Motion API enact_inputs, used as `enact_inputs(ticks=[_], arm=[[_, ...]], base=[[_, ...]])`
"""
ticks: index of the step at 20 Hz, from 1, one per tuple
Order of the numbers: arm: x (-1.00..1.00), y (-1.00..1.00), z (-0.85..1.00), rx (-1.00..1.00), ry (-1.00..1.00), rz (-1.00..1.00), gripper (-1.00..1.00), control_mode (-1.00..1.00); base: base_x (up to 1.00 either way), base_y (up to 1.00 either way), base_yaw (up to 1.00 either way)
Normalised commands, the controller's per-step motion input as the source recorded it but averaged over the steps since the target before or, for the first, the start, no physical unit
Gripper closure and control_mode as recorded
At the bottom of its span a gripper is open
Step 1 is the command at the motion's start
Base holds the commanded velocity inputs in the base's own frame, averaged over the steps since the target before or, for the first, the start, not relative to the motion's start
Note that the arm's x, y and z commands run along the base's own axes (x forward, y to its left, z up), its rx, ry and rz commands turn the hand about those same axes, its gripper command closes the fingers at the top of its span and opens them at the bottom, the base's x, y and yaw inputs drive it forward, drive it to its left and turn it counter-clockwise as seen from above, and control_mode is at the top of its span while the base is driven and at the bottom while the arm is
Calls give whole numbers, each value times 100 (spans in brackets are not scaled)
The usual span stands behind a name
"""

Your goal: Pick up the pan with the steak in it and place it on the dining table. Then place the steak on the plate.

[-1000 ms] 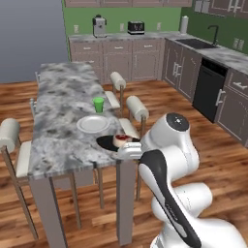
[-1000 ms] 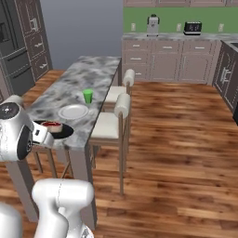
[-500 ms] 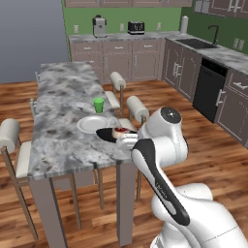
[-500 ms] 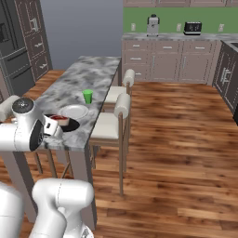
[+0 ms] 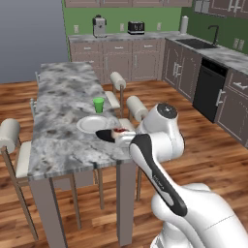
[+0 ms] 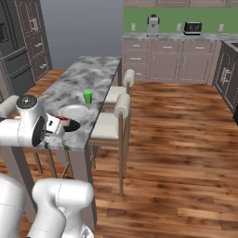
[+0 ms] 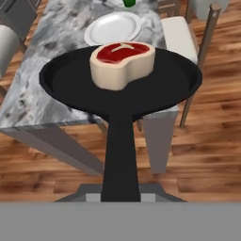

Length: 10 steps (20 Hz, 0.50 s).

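The black pan (image 7: 70, 82) hangs level over the near right corner of the dining table (image 7: 52, 52), part of it past the table's edge and over the floor. The steak (image 7: 122, 63), red with a pale rim, lies in the pan's far half. My gripper (image 6: 55, 125) is shut on the pan's long handle (image 7: 120, 155). The white plate (image 7: 114, 27) sits on the table just beyond the pan. From the left base the pan (image 5: 105, 135) and steak (image 5: 117, 131) show beside the plate (image 5: 93, 124); from the right base the pan (image 6: 71, 125) is just short of the plate (image 6: 74, 111).
A small green cup (image 5: 98, 104) stands past the plate. Chairs (image 6: 111, 125) line the table's right side and one chair (image 5: 14, 145) stands on its left. Kitchen counters (image 5: 131, 36) run along the back wall. A wooden floor (image 6: 176, 148) lies to the right.
The arm has swung the pan with the steak away from the table's near corner and farther over the top, closer to the plate. The gripper has stayed shut on the handle.
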Motion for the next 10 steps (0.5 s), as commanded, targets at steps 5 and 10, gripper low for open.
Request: enact_inputs(ticks=[5,10], arm=[[3,3,-46,0,-1,3,100,-100],[17,3,-41,0,-1,4,100,-100]], base=[[0,0,0],[0,0,0]])
